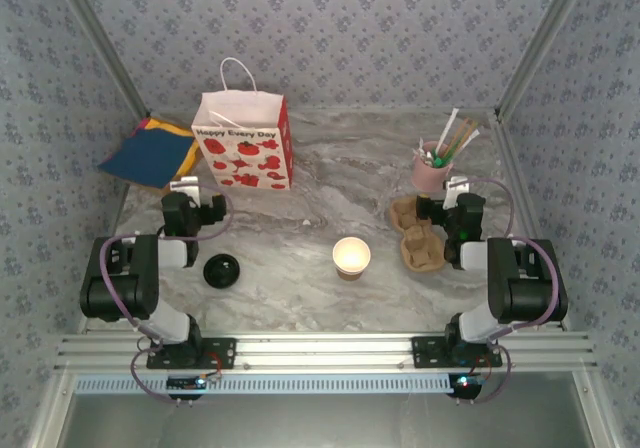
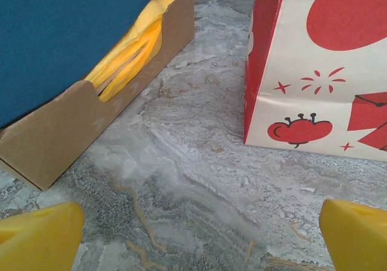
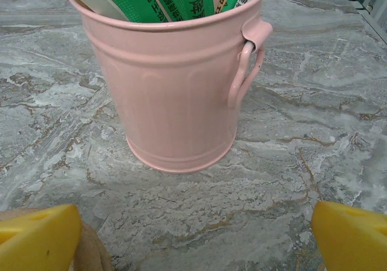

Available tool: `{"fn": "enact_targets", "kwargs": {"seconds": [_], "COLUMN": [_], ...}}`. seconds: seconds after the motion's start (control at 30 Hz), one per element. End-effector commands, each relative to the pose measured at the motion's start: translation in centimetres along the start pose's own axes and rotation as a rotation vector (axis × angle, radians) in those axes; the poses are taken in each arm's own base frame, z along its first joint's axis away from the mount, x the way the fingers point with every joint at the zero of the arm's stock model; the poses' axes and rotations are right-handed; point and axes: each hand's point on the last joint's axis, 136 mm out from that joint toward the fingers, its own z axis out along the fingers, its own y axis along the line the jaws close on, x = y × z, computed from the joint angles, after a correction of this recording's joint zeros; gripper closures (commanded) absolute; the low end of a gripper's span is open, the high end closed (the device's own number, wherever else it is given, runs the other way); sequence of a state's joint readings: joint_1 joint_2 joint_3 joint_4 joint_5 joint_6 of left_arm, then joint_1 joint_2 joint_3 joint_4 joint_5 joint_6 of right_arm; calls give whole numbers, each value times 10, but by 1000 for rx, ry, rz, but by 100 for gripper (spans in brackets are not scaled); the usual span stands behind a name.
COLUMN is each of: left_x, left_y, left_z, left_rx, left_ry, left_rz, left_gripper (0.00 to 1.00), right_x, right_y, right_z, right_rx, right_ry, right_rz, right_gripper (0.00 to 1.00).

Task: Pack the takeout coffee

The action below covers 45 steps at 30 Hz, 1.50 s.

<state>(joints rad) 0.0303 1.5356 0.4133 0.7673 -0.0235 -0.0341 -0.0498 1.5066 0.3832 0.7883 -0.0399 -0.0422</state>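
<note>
The takeout coffee (image 1: 351,257), a small brown paper cup with a pale cream inside, stands lidless in the middle of the marble table. A round black lid (image 1: 221,270) lies to its left, beside the left arm. My left gripper (image 1: 192,194) sits back at the left, open and empty, its yellow fingertips (image 2: 39,238) wide apart over bare table (image 2: 199,180). My right gripper (image 1: 458,194) rests at the right, also open and empty, with yellow fingertips (image 3: 354,238) spread in front of the pink cup of straws (image 3: 181,95).
A white paper bag with red prints (image 1: 245,148) (image 2: 314,71) stands at the back left. A cardboard box of blue and yellow napkins (image 1: 150,153) (image 2: 91,120) lies left of it. The tan pulp cup carrier (image 1: 417,233) lies by the right arm, below the pink cup (image 1: 433,168).
</note>
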Motion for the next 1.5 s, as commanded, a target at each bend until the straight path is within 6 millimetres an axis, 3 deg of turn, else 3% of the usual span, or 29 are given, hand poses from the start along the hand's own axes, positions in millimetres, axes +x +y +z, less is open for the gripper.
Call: {"fn": "enact_targets", "kwargs": {"seconds": [0.0,1.17,1.33,1.47], "left_x": [-12,-14,-36,-52], "left_y": [-1,1,19,28], "left_z": [0,-1,-9,-31], "left_rx": [-3,-7,-111,-172], "left_ry": [-47,-51,45,58], "left_rz": [3,-4,-44,-167], "left_gripper": [0,0,0,0], "right_x": [-2,-5,-25,-40], "right_y": [-2,-4,-13,-28], "right_z": [4,2,-12,-42], "right_rx": [10,21,79,162], "right_ry": [4,3,53,-9], "right_rz": [8,12,54,163], "right_gripper": [0,0,0,0]}}
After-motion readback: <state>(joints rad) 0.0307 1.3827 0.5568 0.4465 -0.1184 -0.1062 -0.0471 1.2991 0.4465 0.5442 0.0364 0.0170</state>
